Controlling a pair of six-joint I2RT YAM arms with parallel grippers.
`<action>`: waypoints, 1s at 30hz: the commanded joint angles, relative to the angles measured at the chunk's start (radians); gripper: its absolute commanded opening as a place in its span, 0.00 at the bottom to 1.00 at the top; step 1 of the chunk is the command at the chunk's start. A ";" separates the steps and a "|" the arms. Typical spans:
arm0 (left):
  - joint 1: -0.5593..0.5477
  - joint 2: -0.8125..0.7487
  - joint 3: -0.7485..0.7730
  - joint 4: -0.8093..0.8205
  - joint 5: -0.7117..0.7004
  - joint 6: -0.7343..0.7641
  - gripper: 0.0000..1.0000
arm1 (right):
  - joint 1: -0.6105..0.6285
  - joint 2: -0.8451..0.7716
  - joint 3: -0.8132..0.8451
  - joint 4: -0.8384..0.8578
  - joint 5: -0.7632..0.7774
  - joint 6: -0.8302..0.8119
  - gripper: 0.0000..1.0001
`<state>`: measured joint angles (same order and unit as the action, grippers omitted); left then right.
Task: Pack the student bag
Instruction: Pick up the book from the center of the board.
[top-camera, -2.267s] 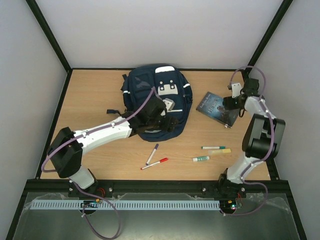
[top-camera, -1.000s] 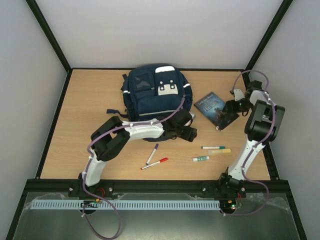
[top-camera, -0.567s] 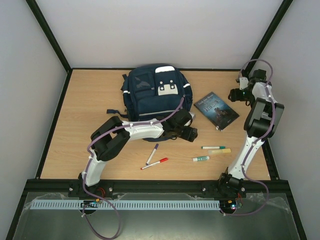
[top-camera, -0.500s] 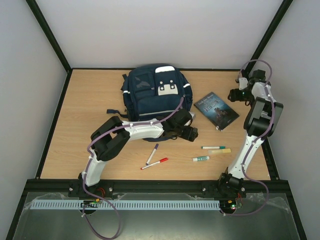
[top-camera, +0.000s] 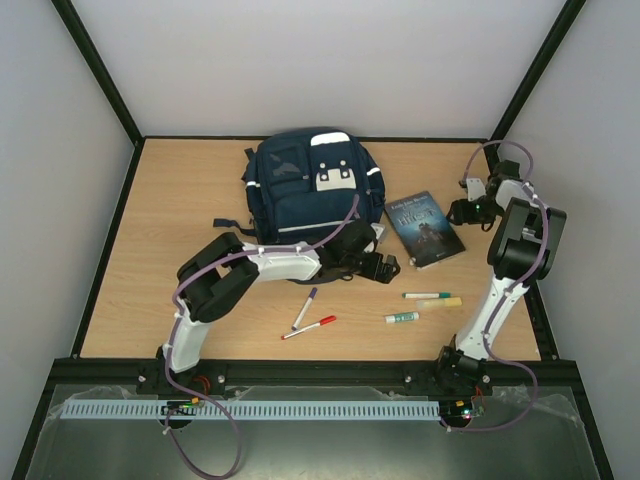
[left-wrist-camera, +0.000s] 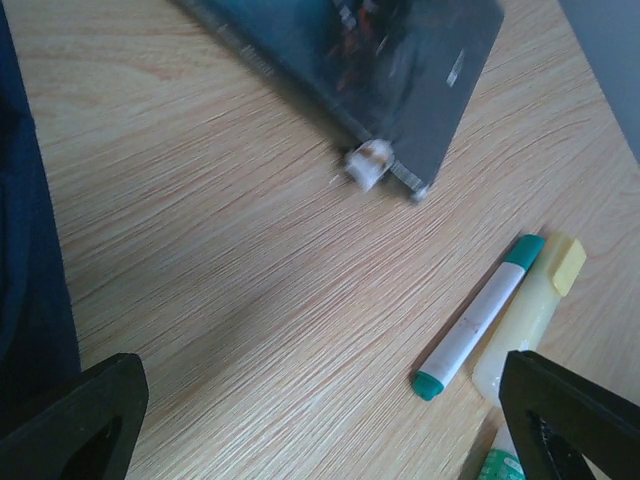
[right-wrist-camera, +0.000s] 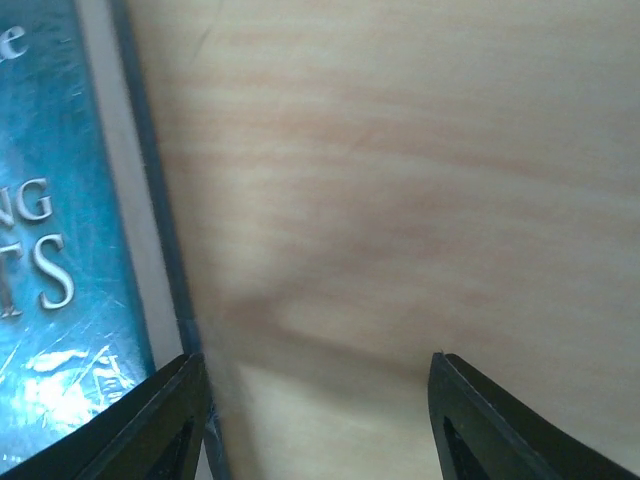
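Top external: book (top-camera: 424, 228) has slid & turned toward student bag (top-camera: 310, 195), which lies back-centre on table (top-camera: 180, 230). Right gripper (top-camera: 458, 212) at book's far edge, jaws apart, empty. Left gripper (top-camera: 390, 264) by bag's near corner, fingers spread wide, nothing held. Book prob. goes in next.

The student bag (top-camera: 312, 195) lies far and central on the table (top-camera: 180, 210) — a book (top-camera: 424, 228) just right of it. The left gripper (top-camera: 388, 265) sits near the book's near-left corner — the right gripper (top-camera: 462, 212) by its far-right corner.
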<state>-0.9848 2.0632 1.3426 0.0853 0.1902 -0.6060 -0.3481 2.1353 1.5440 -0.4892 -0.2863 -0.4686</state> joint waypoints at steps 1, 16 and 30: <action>0.002 -0.067 0.007 0.050 0.011 0.033 0.99 | 0.025 -0.058 -0.156 -0.106 -0.020 0.006 0.60; 0.006 -0.182 0.134 -0.100 -0.325 0.130 0.99 | 0.024 -0.274 -0.211 -0.132 -0.063 0.125 0.60; 0.085 0.212 0.528 -0.314 -0.011 -0.045 0.72 | 0.026 -0.254 -0.288 -0.004 -0.167 0.230 0.59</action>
<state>-0.8711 2.2463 1.8687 -0.2333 0.0746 -0.5728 -0.3267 1.8610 1.2995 -0.5190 -0.4290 -0.2756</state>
